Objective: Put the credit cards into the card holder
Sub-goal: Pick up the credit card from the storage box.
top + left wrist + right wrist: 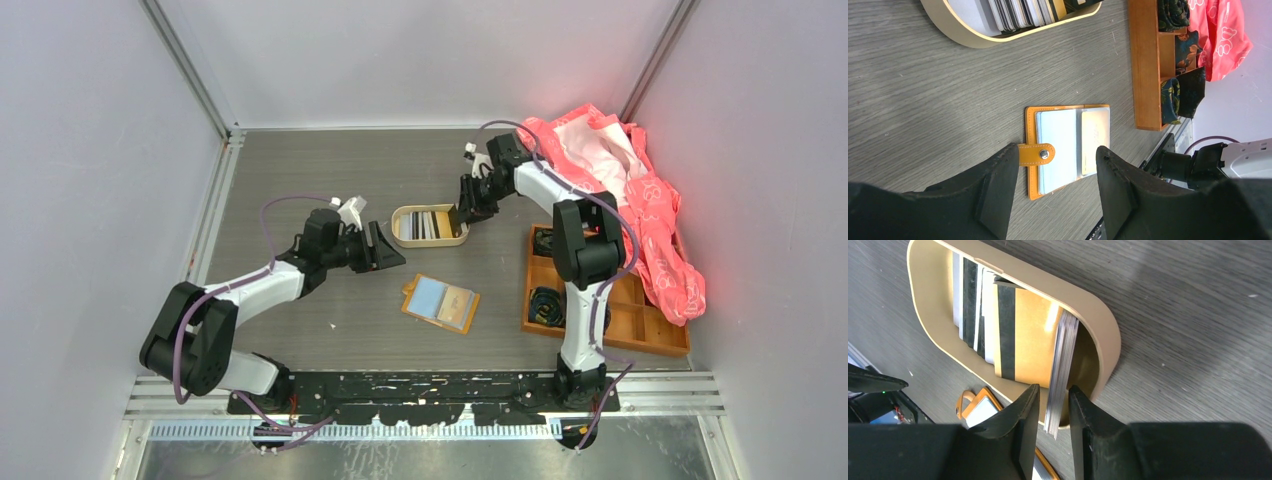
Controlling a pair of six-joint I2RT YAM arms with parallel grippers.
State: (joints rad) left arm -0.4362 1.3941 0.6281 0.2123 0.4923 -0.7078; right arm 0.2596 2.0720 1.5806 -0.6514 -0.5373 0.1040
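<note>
The right arm's jaws straddled a thin stack of credit cards (1062, 365) standing on edge at 1 end of the oval beige tin (1100, 327). The left arm's jaws stood wide open above the bench (300, 170), near the card holder (441, 302), which lay unfolded just beside the tin

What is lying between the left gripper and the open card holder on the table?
Nothing lies there. Only bare table separates the left gripper from the card holder. The top external view shows this most clearly.
</note>
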